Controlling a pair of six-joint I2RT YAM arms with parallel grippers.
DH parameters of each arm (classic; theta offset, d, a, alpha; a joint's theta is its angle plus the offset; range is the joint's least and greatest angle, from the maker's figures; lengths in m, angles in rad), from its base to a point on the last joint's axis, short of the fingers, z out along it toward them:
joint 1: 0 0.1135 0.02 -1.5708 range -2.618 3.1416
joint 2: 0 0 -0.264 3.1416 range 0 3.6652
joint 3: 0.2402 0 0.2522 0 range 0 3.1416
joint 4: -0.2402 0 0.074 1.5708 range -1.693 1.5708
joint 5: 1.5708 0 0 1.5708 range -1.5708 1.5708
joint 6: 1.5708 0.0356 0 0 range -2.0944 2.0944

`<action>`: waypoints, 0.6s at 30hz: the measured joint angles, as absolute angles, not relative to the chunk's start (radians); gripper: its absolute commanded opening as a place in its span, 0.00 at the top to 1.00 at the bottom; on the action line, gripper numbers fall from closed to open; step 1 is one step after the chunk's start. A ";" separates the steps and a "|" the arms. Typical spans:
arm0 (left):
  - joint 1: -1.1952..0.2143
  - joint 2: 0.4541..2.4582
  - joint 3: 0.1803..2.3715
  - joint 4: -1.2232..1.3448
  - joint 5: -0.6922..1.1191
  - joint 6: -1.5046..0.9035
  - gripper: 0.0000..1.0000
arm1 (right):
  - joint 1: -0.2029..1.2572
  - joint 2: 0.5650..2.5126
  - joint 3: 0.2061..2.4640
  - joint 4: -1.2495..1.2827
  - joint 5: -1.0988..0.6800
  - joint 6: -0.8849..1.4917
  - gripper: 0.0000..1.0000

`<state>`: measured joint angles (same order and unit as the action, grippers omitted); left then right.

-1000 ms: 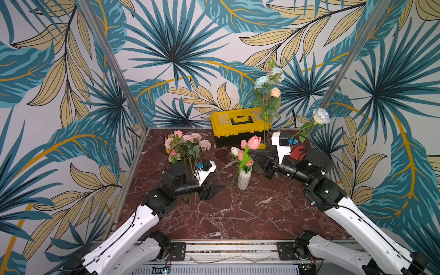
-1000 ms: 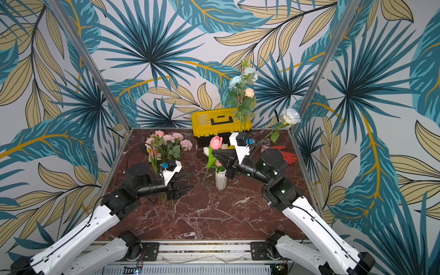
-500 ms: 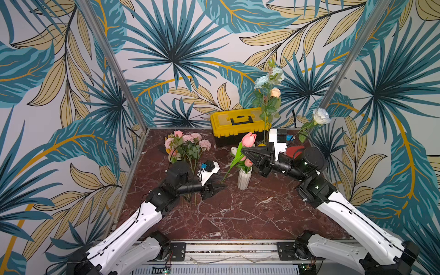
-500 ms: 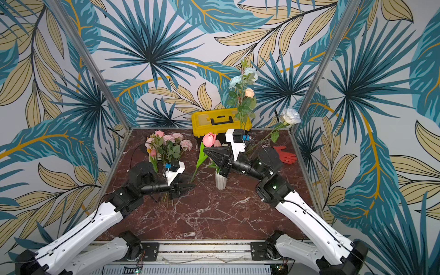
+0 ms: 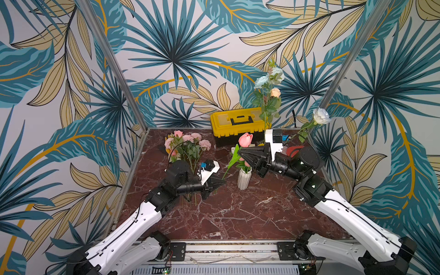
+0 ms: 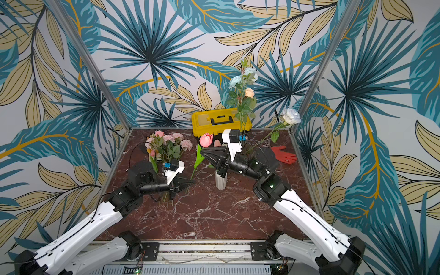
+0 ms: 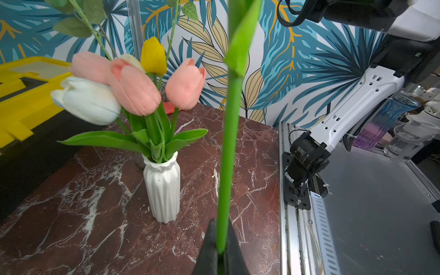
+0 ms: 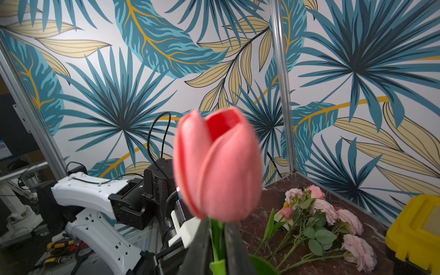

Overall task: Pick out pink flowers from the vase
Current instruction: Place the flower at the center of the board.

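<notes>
Coral-pink, the tulip (image 5: 245, 139) now hangs clear of the white vase (image 5: 244, 178), just to its left. Its bloom is up and its green stem (image 7: 228, 142) slants down and leftward. The left gripper (image 5: 221, 183), open and empty a second ago, has clenched on the foot of that stem; the left wrist view shows it pinched between the two dark jaws. The right gripper (image 5: 239, 152), which carried the flower over, brackets the stem just under the bloom. Whether it still pinches or has begun to let go, I cannot tell from the right wrist view. The handover looks half done: once the right lets go, the left can likely lay the tulip on the pile of pink flowers (image 5: 188, 142) at the far left of the marble table (image 5: 238, 214). More pink tulips (image 7: 135, 90) stand in the vase beside a white tulip (image 7: 88, 100) and a yellow tulip (image 7: 153, 56), so the picking is not finished.
</notes>
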<state>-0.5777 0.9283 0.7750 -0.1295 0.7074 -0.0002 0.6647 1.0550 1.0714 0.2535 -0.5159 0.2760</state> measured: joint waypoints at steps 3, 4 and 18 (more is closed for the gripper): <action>-0.578 0.913 0.771 -0.108 0.685 -0.038 1.00 | 0.667 1.047 1.069 0.228 -0.498 0.251 0.62; -0.577 0.902 0.764 -0.093 0.673 -0.059 1.00 | 0.667 1.040 1.069 0.215 -0.494 0.245 0.62; -0.310 0.732 0.509 0.012 0.442 -0.496 1.00 | 0.668 0.859 1.069 0.001 -0.412 0.089 0.59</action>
<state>-0.3099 0.7319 0.5091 0.0124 0.4423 -0.4961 0.6678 0.8593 1.0695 0.0010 -0.4118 0.0887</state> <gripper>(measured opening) 0.062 0.409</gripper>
